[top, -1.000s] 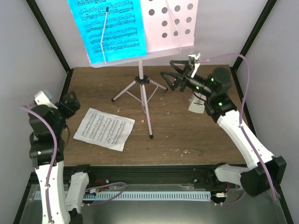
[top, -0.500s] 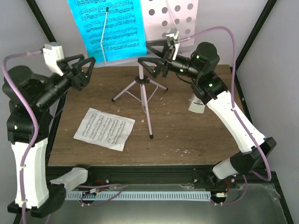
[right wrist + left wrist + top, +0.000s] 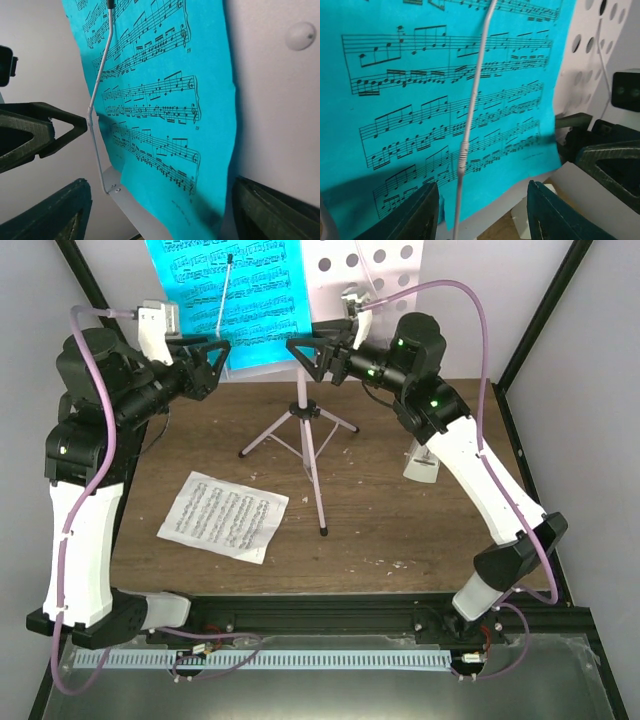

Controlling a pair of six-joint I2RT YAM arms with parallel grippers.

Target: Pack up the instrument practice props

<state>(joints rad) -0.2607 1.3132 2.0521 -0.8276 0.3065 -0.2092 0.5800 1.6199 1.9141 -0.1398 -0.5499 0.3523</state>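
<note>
Teal booklet [image 3: 235,300] sits on the stand [image 3: 365,280], top centre of the overhead view. Left end effector [image 3: 220,362] hangs by its lower left corner, right end effector [image 3: 298,360] by its lower right corner, both with jaws apart, gripping nothing.

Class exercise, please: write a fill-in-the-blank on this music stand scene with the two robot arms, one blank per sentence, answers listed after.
1. The teal sheet stands on the desk of the music ____.
2. A loose white page lies flat on the wooden ____.
3. The left hand and right hand face each other from ____ sides of the teal sheet.
4. The small white metronome is partly hidden behind the ____ arm.
Missing words: stand; table; opposite; right.
</note>
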